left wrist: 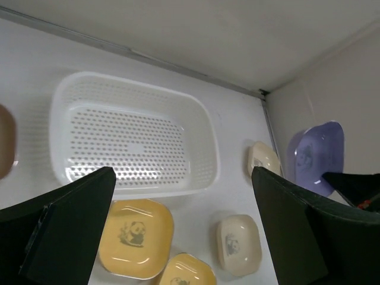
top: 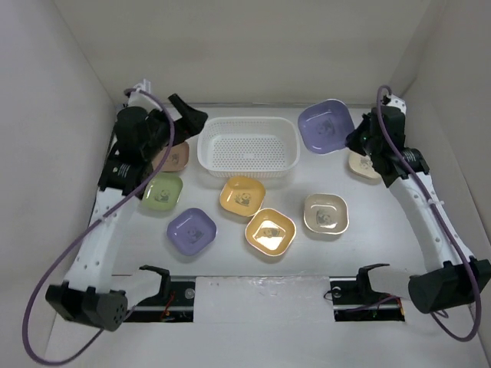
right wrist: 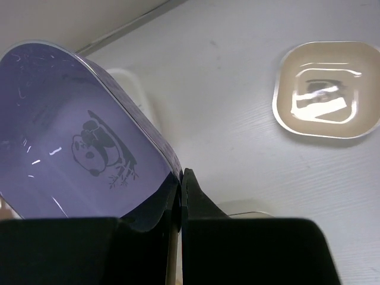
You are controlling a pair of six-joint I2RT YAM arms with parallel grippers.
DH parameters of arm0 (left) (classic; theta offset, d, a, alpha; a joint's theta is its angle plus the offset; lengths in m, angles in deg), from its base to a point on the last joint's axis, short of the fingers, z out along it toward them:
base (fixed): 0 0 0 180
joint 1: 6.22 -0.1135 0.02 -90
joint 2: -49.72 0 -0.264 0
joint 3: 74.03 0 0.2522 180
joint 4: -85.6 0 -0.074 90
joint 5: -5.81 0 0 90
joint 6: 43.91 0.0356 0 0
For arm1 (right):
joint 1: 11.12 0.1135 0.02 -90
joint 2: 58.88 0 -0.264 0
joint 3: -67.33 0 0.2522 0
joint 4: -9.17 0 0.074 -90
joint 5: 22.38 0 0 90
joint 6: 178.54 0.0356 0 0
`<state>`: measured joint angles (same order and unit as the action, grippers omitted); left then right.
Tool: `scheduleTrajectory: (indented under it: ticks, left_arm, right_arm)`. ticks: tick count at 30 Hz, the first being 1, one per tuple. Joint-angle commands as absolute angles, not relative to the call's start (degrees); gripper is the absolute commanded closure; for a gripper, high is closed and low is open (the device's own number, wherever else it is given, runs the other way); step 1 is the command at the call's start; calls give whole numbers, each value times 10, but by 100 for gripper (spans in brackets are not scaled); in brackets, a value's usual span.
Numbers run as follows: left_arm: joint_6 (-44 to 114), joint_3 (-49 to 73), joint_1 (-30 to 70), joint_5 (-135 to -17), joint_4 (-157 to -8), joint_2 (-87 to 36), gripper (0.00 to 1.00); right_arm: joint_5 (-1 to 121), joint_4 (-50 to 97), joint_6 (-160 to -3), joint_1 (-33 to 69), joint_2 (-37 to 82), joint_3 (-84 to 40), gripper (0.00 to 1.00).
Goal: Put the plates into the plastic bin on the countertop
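Note:
The white mesh plastic bin [top: 247,149] stands empty at the back middle of the countertop [top: 383,253]; it also shows in the left wrist view [left wrist: 133,136]. My right gripper [top: 354,139] is shut on the rim of a purple plate [top: 326,125], held tilted in the air to the right of the bin; the right wrist view shows the pinch [right wrist: 181,184] on that plate [right wrist: 71,136]. My left gripper [top: 184,123] is open and empty, raised at the bin's left end, its fingers [left wrist: 65,231] wide apart.
On the countertop lie two orange plates [top: 242,195] [top: 270,231], a tan plate [top: 325,213], a second purple plate [top: 191,229], a green plate [top: 162,191], a tan plate [top: 175,156] partly under the left arm, and a cream plate [top: 364,165] under the right arm.

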<state>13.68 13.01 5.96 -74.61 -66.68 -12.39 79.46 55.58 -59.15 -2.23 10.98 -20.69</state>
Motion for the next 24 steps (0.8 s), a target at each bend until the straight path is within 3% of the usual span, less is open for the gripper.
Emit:
scheduleTrajectory:
  ticks: [1, 5, 17, 24]
  left_arm:
    - [119, 196, 126, -696, -715, -197, 0]
    - [144, 309, 223, -828, -646, -296, 0]
    - [86, 309, 249, -861, -648, -358, 3]
    - [86, 302, 249, -881, -648, -375, 18]
  right_arm:
    - [814, 547, -572, 29, 112, -239, 100]
    - [836, 547, -551, 69, 136, -267, 100]
    - [926, 568, -483, 178, 231, -348, 100]
    - [940, 568, -450, 215, 279, -389, 100]
